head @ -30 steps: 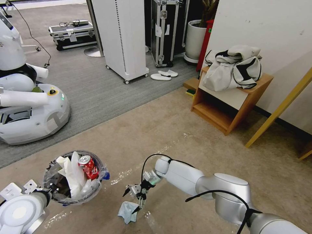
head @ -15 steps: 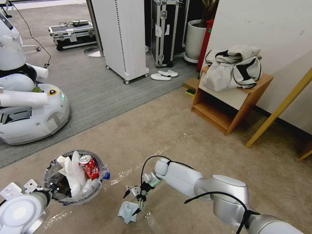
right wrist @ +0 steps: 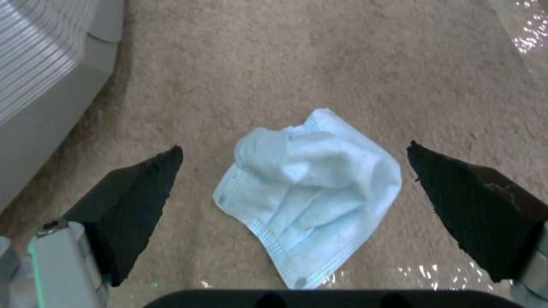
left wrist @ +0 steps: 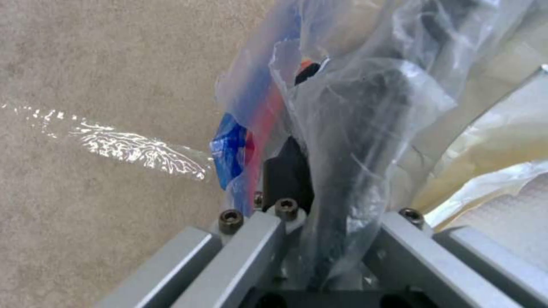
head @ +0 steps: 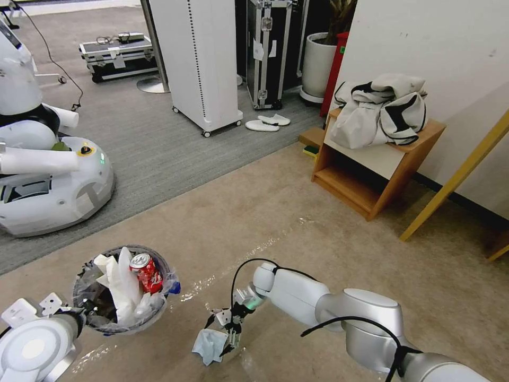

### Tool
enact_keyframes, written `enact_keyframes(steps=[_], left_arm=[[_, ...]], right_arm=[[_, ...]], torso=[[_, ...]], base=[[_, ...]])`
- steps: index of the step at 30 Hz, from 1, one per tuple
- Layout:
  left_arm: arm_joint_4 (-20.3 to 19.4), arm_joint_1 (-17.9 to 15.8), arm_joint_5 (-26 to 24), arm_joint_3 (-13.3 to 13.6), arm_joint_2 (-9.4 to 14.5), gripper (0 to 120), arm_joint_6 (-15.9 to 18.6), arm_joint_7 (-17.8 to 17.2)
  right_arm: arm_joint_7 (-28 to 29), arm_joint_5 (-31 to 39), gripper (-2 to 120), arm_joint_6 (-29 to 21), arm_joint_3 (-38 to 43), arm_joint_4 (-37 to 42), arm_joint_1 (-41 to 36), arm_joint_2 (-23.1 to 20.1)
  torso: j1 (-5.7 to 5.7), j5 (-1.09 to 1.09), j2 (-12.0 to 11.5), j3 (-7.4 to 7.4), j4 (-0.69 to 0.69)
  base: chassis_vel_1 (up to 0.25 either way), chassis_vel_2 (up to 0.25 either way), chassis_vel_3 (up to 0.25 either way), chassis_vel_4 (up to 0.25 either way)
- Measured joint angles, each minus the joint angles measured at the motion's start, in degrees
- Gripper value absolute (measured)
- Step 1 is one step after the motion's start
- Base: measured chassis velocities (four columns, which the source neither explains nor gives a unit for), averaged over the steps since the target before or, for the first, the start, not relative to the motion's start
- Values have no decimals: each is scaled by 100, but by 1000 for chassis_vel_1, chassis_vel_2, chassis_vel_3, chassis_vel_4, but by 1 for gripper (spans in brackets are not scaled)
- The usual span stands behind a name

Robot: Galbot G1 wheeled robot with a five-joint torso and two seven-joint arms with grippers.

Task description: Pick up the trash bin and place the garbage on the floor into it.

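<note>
Right hand (head: 225, 331) hangs low over the beige carpet floor (head: 297, 212) with its two black fingers (right wrist: 137, 201) spread wide on both sides of the crumpled light-blue face mask, which lies flat on the floor between them, not yet touched. Left hand (left wrist: 320, 239) is closed on the near rim of the small round grey trash bin with the clear plastic bag liner (head: 95, 297), gripping the plastic. This bin already contains a red soda can (head: 146, 273) and crumpled white papers (head: 119, 284).
</note>
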Motion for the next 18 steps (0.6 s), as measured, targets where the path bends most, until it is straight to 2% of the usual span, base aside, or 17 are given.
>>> enact_keyframes(steps=[18], left_arm=[[26, 40, 68, 37, -14, 0, 7, 50]], right_arm=[[19, -50, 100, -38, 236, -442, 38, 0]], torso=[[0, 0, 0, 0, 0]], base=[[0, 0, 0, 0]])
